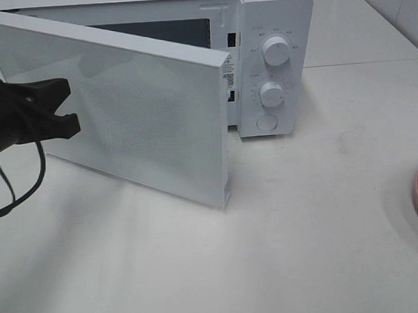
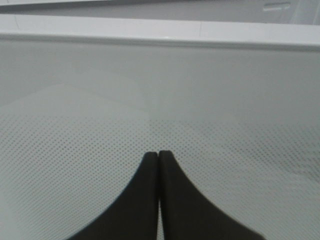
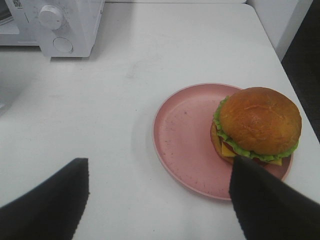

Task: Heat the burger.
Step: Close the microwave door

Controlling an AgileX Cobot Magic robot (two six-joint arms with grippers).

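Left gripper (image 1: pixel 65 106) hangs shut and empty, tips against or just short of the door (image 1: pixel 133 108) face, contact not clear, probably placed to push it shut from this half-open angle. Right gripper (image 3: pixel 159 200) waits with jaws spread wide, holding nothing, above the table (image 1: pixel 284 251) near the pink plate (image 3: pixel 182 137), burger (image 3: pixel 257 125) on the plate's far side. Between door edge and plate, bare tabletop gives room for a carry, though the plate sits close to the table's right edge.
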